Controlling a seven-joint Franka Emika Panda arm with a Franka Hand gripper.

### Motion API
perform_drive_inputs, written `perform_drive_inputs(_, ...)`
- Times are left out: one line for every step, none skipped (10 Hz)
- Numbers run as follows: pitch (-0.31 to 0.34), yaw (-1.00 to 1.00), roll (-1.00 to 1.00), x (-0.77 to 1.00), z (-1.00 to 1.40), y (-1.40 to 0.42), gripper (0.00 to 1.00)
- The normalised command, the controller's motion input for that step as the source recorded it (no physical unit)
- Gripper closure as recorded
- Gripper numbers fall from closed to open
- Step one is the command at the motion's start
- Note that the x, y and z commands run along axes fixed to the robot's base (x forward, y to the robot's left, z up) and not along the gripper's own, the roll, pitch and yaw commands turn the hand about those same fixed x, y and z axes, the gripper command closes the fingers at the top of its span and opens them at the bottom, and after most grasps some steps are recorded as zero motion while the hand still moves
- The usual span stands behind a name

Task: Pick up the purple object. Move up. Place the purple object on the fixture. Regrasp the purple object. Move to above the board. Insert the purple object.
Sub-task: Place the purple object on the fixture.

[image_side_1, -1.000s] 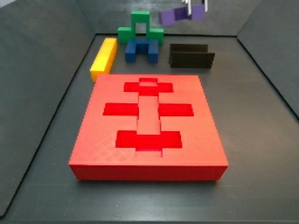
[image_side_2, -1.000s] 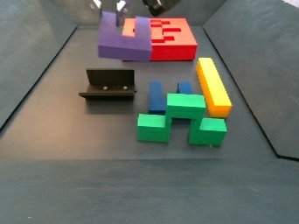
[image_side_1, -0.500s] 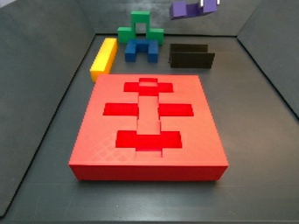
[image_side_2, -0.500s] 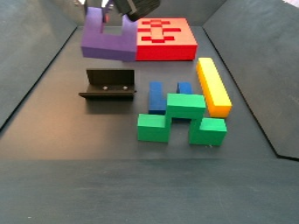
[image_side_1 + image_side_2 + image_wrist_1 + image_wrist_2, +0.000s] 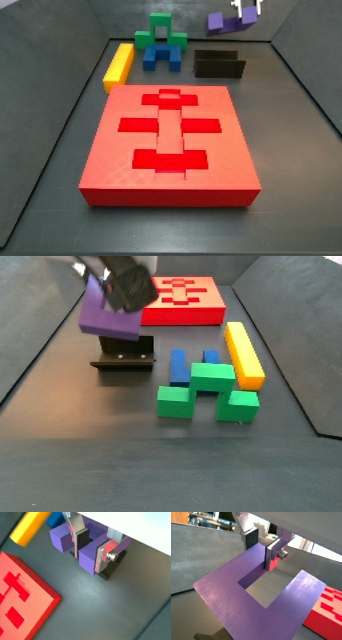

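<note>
Wrist view: the purple object (image 5: 90, 549), a matte plastic U-block, is clamped by one prong between the gripper's (image 5: 91, 548) silver plates; the red board (image 5: 23, 594) is seen below.

Wrist view: the flat purple face and its square notch fill the frame.

Side views: the block is held aloft over the dark fixture (image 5: 124, 353), near the board (image 5: 170, 140).
</note>
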Motion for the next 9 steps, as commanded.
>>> perform_drive_inputs(-0.297,0.00,-0.42,0.20,-0.35,-0.02,1.00)
perform_drive_inputs(-0.200,0.00,-0.35,0.25,-0.36,0.00,1.00)
perform_drive_inputs(-0.151,0.00,-0.31,0.24,-0.31,-0.02,1.00)
perform_drive_inputs(0.149,0.00,-0.10,0.15,-0.11,-0.06,1.00)
perform_drive_inputs(0.257,-0.08,-0.05,0.00,-0.10,-0.12,1.00)
perform_drive_inputs(0.354,-0.13,-0.07,0.00,-0.10,-0.17,1.00)
perform_drive_inputs(0.563,-0.08,-0.15,0.01,-0.09,-0.12,1.00)
perform_drive_inputs(0.880,-0.01,-0.10,0.25,-0.15,-0.05,1.00)
perform_drive_inputs(1.000,0.00,-0.11,0.45,-0.16,0.10,1.00)
